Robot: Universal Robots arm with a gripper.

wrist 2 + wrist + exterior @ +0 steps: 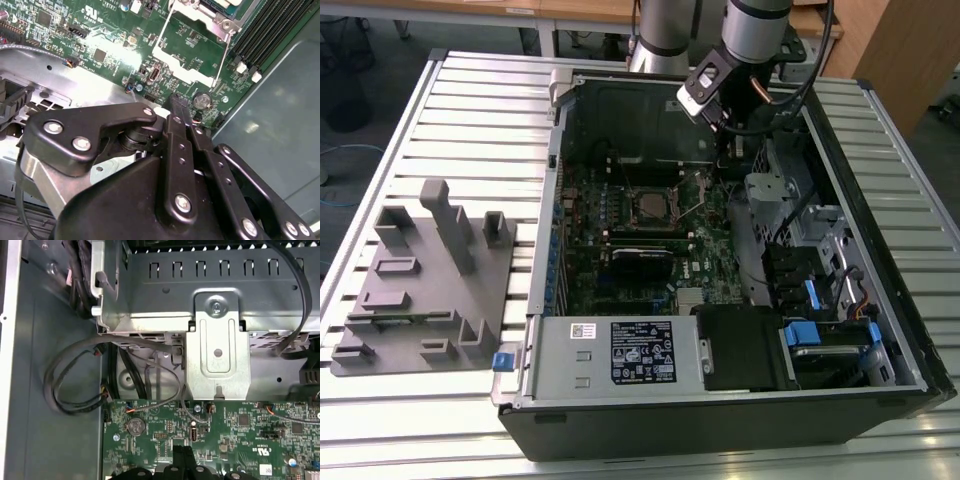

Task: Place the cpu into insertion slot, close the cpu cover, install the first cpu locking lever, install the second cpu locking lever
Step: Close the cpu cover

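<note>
Peering into open computer case [620,425], I saw gripper [179,102] low over motherboard [235,425], fingers [175,145] pressed together, nothing visible between them. Cpu cover [161,49] was hinged open, off slot, just beside fingertips, green board visible through its window. Insertion slot [648,205] lay mid-board, uncovered. I could not tell whether cpu sat in it. Power supply box [620,350] sat along case's near wall in exterior view.
</note>
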